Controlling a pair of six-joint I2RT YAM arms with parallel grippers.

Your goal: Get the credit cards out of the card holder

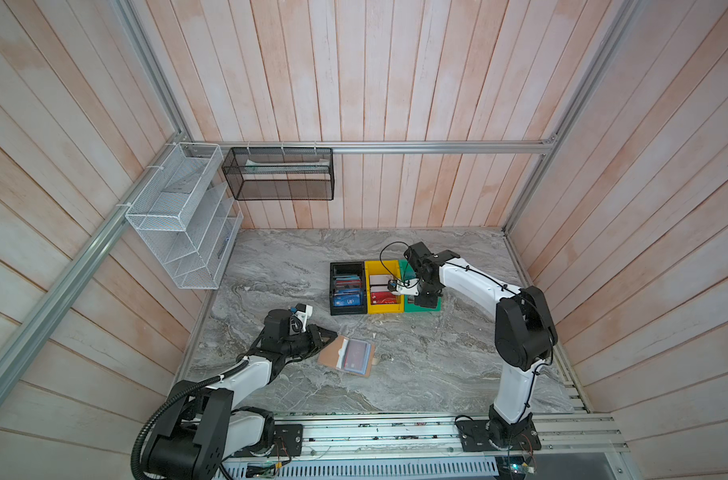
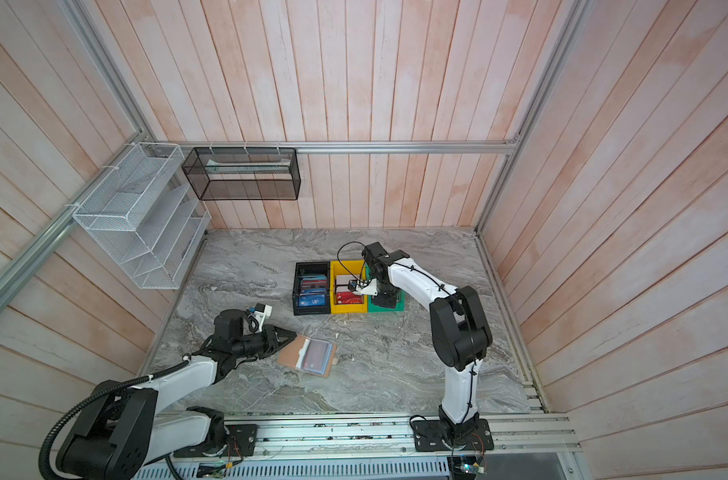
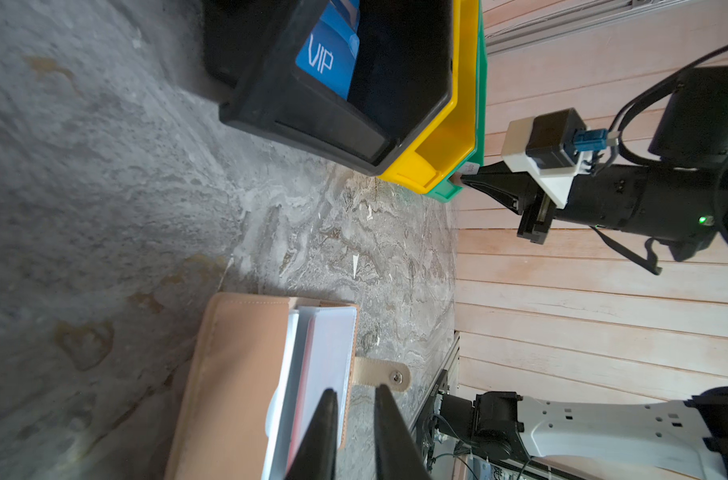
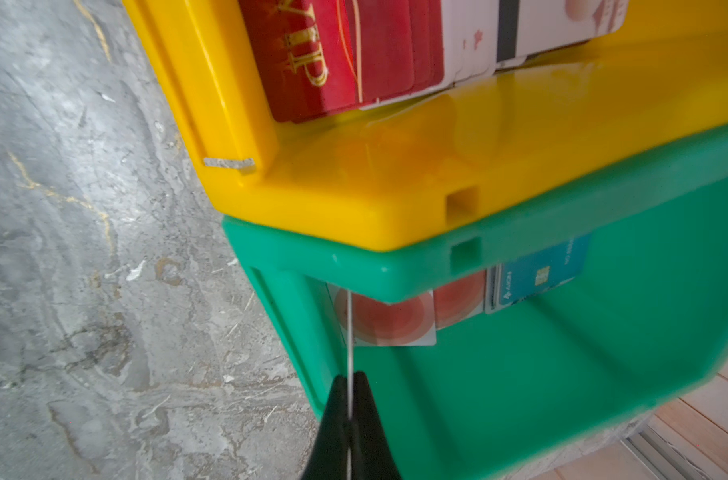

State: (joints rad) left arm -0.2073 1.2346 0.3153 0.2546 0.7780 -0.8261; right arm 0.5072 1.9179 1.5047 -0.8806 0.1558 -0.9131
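The yellow bin (image 1: 385, 309) stands on the grey marble table (image 1: 437, 365) and serves as the marker here. The black bin (image 1: 332, 286) touches its left side and the green bin (image 1: 420, 309) its right side. The card holder (image 1: 345, 355) lies open and flat on the table on the robot's side of the yellow bin, well apart from it. Its tan cover faces up, its clear sleeve pages (image 3: 333, 345) are fanned, and its strap tab (image 3: 385, 374) sticks out. A reddish card (image 1: 356, 351) shows through the top sleeve.

The left tool (image 3: 354, 395) is far from the yellow bin, low at the card holder's left edge. Its fingers stand a little apart, and nothing can be seen pinched between them. One finger overlaps the sleeve pages and the other lies just beside the strap tab.

The right tool (image 4: 349, 378) hangs just right of the yellow bin, over the green bin's front corner. Its fingers are pressed together on a thin card (image 4: 349, 357) seen edge-on, so its face cannot be told.

Inside the yellow bin lies a red VIP card (image 4: 308, 62) among other cards. The green bin holds a white card with a red circle (image 4: 391, 320) and a blue chip card (image 4: 540, 274). A blue VIP card (image 3: 324, 62) leans in the black bin.
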